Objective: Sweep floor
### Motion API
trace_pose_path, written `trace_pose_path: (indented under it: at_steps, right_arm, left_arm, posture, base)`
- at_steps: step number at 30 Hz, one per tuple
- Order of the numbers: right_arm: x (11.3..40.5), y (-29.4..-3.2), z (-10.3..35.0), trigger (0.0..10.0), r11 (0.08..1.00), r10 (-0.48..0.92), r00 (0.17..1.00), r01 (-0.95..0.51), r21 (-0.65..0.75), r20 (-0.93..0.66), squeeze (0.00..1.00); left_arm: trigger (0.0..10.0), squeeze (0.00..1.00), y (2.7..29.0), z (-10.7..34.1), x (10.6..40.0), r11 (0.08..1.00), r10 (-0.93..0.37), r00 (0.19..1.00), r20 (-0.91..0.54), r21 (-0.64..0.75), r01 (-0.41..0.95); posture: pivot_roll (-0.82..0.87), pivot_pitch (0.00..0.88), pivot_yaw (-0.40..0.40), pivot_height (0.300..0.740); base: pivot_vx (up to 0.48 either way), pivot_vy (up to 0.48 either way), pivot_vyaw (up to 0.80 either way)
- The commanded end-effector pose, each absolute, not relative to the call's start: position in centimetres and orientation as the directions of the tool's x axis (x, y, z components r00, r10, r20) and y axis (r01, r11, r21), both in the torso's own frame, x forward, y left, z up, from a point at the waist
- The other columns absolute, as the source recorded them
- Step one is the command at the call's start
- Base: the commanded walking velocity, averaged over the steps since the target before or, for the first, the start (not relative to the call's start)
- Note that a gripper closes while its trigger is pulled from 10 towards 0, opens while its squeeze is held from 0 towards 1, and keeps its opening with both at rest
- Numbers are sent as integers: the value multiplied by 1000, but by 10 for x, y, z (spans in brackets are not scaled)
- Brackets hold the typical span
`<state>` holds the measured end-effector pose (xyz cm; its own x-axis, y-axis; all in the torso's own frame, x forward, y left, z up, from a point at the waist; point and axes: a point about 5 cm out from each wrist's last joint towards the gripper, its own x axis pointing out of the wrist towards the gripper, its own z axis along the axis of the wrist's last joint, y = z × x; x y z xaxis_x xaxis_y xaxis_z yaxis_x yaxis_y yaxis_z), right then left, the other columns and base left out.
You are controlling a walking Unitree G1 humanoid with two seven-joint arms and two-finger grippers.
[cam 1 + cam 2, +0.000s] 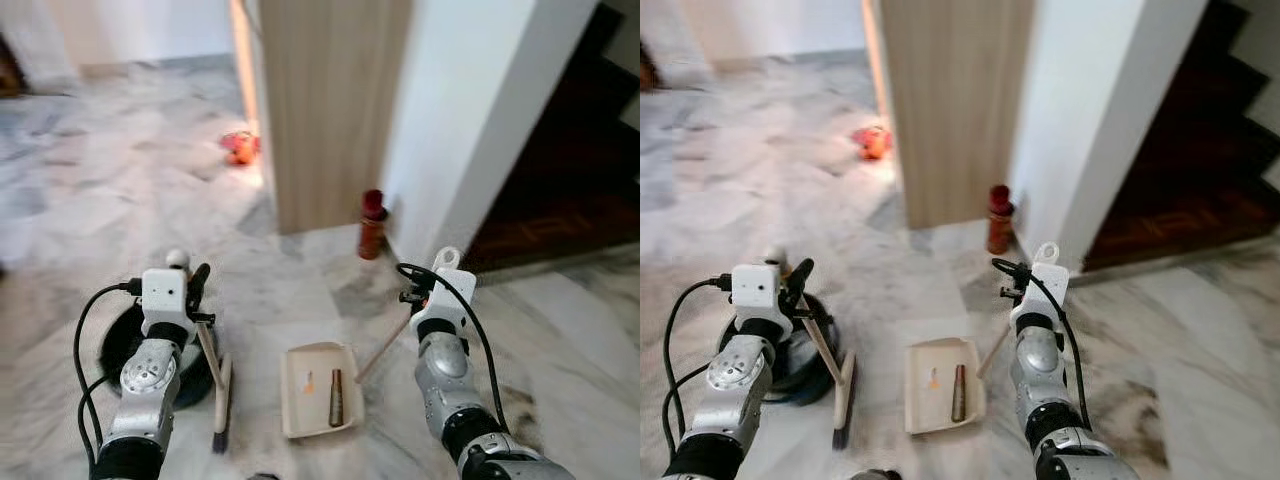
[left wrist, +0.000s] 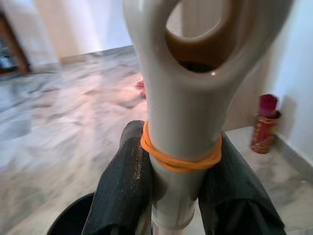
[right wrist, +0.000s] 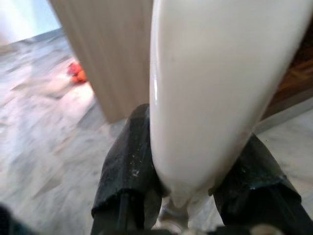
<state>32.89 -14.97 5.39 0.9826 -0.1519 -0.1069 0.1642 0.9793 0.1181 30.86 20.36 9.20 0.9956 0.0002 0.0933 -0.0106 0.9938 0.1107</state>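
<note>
Left gripper [image 2: 181, 196]: black fingers [image 2: 122, 191] clamped on the cream plastic broom handle [image 2: 183, 117], which wears an orange rubber band [image 2: 178, 159].
Broom head [image 1: 221, 405]: lower left of the head view, bristles on the grey marble floor [image 1: 120, 180], beside a black round bin [image 1: 118, 345].
Right gripper [image 3: 188, 196]: closed around the cream dustpan handle [image 3: 210, 88].
Cream dustpan [image 1: 318, 388]: bottom centre, flat on the floor, holding a brown stick-like piece [image 1: 336, 398] and an orange scrap [image 1: 308, 382].
Red canister [image 1: 372, 224]: centre, at the foot of the wooden panel [image 1: 330, 110].

Dustpan [image 1: 318, 388] contents too small to identify
</note>
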Motion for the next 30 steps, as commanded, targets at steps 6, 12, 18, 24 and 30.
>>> trace_pose_path:
  at_steps: [6, 12, 18, 24, 30]
  right_arm:
    - [334, -151, 59, 10000, 969, -161, 981, 179, 172, -110, 0]
    - [334, -154, 56, 10000, 963, -169, 974, 196, 186, -148, 0]
    - [334, -152, 56, 10000, 964, -159, 975, 187, 191, -153, 0]
    - [335, -151, 56, 10000, 964, -155, 975, 184, 193, -157, 0]
    - [335, -151, 56, 10000, 964, -154, 975, 184, 193, -158, 0]
  left_arm:
    - [10000, 0, 203, 100, 311, 994, -8, 991, 131, 108, -6]
    - [10000, 0, 202, 100, 310, 994, -11, 992, 129, 105, -3]
    - [10000, 0, 200, 99, 309, 995, -18, 992, 125, 103, 5]
    - [10000, 0, 199, 97, 310, 992, -27, 993, 116, 124, 12]
    - [10000, 0, 199, 99, 309, 994, -25, 991, 130, 110, 11]
  posture:
    - [133, 59, -31, 740]
    - [134, 60, -32, 740]
    - [137, 71, -33, 740]
    - [137, 77, -31, 740]
    - [139, 76, -32, 740]
  base:
    - [0, 0, 0]
    - [0, 0, 0]
    - [0, 0, 0]
    - [0, 0, 0]
    - [0, 0, 0]
